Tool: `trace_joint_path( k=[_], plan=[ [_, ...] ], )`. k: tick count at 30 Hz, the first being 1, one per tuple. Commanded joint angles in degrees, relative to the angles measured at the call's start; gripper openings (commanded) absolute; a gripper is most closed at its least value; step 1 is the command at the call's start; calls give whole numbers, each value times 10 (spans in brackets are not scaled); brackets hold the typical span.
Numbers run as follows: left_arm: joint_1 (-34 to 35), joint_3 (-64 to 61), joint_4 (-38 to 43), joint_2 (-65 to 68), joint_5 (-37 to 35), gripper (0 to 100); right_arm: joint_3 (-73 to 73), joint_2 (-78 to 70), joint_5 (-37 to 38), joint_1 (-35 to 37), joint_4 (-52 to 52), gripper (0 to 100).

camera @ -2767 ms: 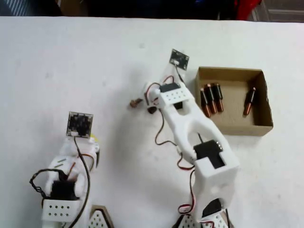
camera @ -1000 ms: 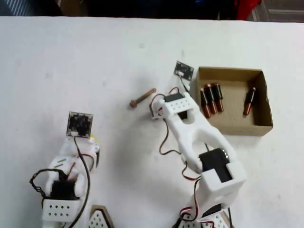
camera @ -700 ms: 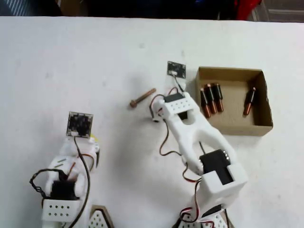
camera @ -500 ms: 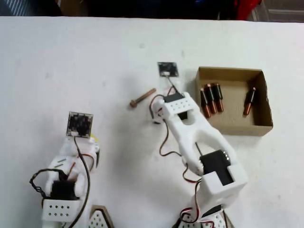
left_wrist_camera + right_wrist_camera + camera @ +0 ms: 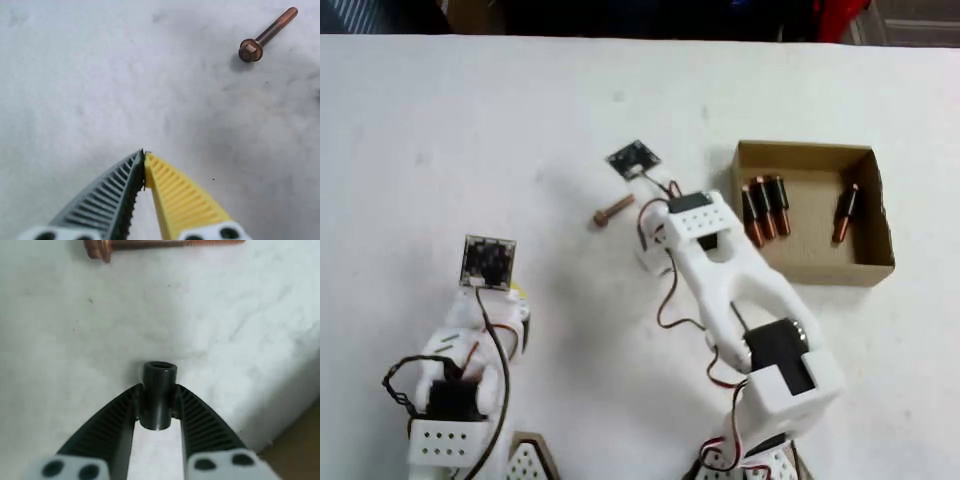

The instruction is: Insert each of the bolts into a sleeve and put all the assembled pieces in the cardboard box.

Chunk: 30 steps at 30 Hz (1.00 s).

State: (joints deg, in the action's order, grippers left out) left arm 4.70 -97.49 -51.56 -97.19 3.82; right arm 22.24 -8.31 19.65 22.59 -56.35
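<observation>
A copper bolt (image 5: pixel 613 211) lies loose on the white table, left of the right arm (image 5: pixel 695 215); in the right wrist view the bolt (image 5: pixel 160 246) lies just beyond the sleeve. My right gripper (image 5: pixel 159 390) is shut on a short black sleeve (image 5: pixel 159 400), held just above the table with its open bore facing the bolt. My left gripper (image 5: pixel 144 152) is shut on nothing, low over bare table, with the bolt (image 5: pixel 265 36) well ahead of it. The cardboard box (image 5: pixel 800 150) stands to the right and holds several assembled pieces (image 5: pixel 765 210).
The left arm (image 5: pixel 470 340) sits folded at the near left. Bare white table stretches across the far and left side. The box's corner shows beside my right gripper (image 5: pixel 300 450).
The right wrist has swung left toward the bolt, its camera board moving from beside the box to above the bolt. The bolt and the left arm have not moved.
</observation>
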Motion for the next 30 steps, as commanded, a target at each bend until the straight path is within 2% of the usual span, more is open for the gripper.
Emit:
trace_joint_path(
  k=[1,7,14,25,30],
  plan=[
    [6,1,-4,-3,4,23,-45,55,7,-6,-62,19],
    [6,1,-18,-4,4,23,-61,92,11,-7,-124,91],
    [6,1,-18,-4,4,23,-34,91,108,-7,-134,110],
    [6,1,-19,-4,4,23,-14,77,113,-51,-112,112],
    [6,1,-19,-4,4,23,-16,33,112,-46,-102,113]
  ],
)
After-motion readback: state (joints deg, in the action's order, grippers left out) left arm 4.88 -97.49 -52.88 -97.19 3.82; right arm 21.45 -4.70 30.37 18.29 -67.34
